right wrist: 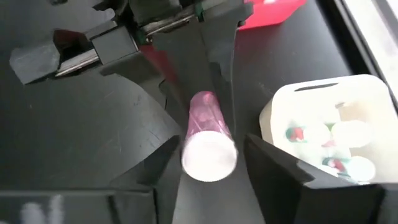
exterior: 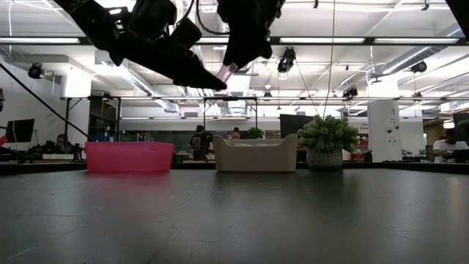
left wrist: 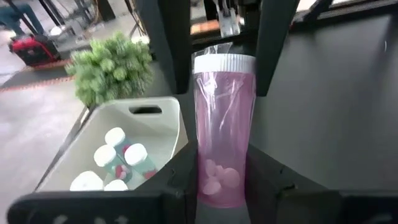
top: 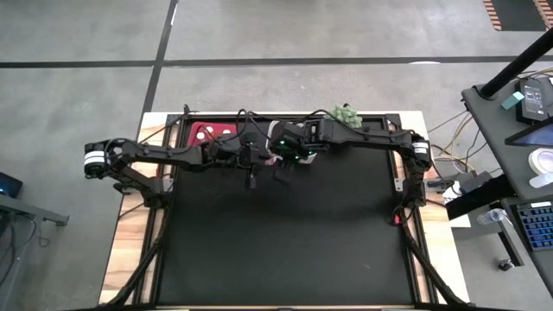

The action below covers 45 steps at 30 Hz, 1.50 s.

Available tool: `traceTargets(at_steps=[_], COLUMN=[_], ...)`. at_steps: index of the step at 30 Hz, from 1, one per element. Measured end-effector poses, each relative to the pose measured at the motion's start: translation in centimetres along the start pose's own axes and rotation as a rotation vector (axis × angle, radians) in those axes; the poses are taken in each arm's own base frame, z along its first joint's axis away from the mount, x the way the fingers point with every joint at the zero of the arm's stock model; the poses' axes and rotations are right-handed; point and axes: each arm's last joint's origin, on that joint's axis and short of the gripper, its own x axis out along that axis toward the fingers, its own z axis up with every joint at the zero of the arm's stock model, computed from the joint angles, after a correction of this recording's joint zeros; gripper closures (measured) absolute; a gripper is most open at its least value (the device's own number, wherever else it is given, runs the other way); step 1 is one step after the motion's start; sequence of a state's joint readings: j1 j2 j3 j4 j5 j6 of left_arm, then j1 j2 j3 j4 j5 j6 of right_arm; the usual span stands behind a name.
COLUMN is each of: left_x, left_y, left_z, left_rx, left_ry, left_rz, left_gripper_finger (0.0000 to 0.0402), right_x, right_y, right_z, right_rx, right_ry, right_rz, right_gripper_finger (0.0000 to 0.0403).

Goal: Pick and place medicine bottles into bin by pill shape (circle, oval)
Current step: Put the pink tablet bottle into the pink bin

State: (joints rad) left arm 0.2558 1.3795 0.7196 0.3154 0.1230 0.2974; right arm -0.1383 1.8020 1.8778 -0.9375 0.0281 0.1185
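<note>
Above the table's far edge we see both arms meeting in mid-air over a single pink medicine bottle with a white cap. Our left gripper is clamped on the bottle's lower body, where pale pills lie at the bottom. Our right gripper surrounds the cap end, fingers spread either side; contact cannot be judged. Just beside, the white bin holds several capped bottles. A pink bin and green plant flank it.
</note>
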Motion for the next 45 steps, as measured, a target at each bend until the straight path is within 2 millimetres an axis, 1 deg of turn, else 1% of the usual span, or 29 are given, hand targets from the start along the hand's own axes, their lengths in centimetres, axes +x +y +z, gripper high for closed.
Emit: traceTargets(at_steps=[2, 5, 8, 10, 13, 15, 17, 20, 28, 31, 34, 38, 40, 45], left_x=[-0.1, -0.2, -0.4, -0.5, -0.8, -1.1, -1.3, -1.5, -1.6, -1.6, -1.6, -1.6, -1.6, -1.4], left_y=[0.0, 0.0, 0.0, 0.0, -0.2, -0.4, -0.6, -0.6, -0.6, -0.5, -0.5, -0.5, -0.5, -0.5], left_z=[0.2, 0.2, 0.4, 0.7, 0.8, 0.8, 0.9, 1.3, 1.4, 1.5, 1.4, 1.5, 1.5, 1.4], left_rx=[0.004, 0.006, 0.009, 0.014, 0.021, 0.031, 0.024, 0.005, 0.001, 0.003, 0.002, -0.001, -0.002, -0.003], left_ry=[-0.027, -0.041, -0.050, -0.084, -0.161, -0.231, -0.305, -0.365, -0.377, -0.387, -0.386, -0.390, -0.391, -0.390], left_rz=[0.008, 0.011, 0.007, -0.009, -0.070, -0.109, -0.135, -0.156, -0.162, -0.160, -0.160, -0.159, -0.159, -0.159], left_gripper_finger=[0.0327, 0.0317, 0.0314, 0.0313, 0.0312, 0.0311, 0.0311, 0.0310, 0.0309, 0.0309, 0.0309, 0.0309, 0.0309, 0.0309], right_x=[-0.9, -3.2, -5.7, -6.9, -7.9, -8.0, -7.7, -6.7, -2.8, -1.6, -1.0, -0.3, 0.2, 1.9], right_y=[0.0, 0.0, 0.2, 0.6, 1.2, 1.6, 2.0, 2.3, 2.1, 2.0, 2.0, 1.9, 2.0, 2.2], right_z=[0.1, 0.1, -0.3, -0.9, -2.0, -2.9, -3.7, -5.1, -8.4, -9.3, -10.2, -11.0, -11.0, -11.0], right_rx=[-0.002, -0.010, -0.032, -0.052, -0.083, -0.109, -0.136, -0.168, -0.230, -0.239, -0.234, -0.214, -0.212, -0.224], right_ry=[-0.020, -0.059, -0.103, -0.127, -0.166, -0.201, -0.258, -0.341, -0.635, -0.758, -0.853, -0.926, -0.956, -0.948], right_rz=[0.001, 0.006, 0.013, 0.011, -0.029, -0.040, -0.029, -0.015, -0.012, -0.015, -0.011, 0.005, 0.025, 0.032], right_gripper_finger=[0.0222, 0.0205, 0.0201, 0.0201, 0.0200, 0.0200, 0.0200, 0.0200, 0.0200, 0.0200, 0.0200, 0.0200, 0.0200, 0.0200])
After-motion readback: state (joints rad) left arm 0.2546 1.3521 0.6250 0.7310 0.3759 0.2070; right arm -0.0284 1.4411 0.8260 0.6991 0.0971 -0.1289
